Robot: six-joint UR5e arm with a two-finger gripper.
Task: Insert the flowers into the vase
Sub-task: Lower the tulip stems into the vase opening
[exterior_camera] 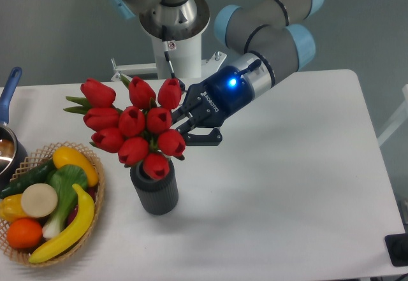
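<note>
Gripper: the gripper [180, 123] is clamped on the flowers [132, 125] from the right.
Flowers: held tilted, heads directly over the vase [153, 190], lowest bloom at its mouth.
Vase: upright on the surface [287, 185].
Progress: bunch positioned; stems apparently not yet seated, release remaining.

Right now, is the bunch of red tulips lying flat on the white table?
No, the bunch of red tulips is held up in the tool, its heads over the ribbed dark grey vase.

A white desk [299, 192] with rounded corners is seen against a plain grey-green floor [57, 26], evenly lit.
</note>
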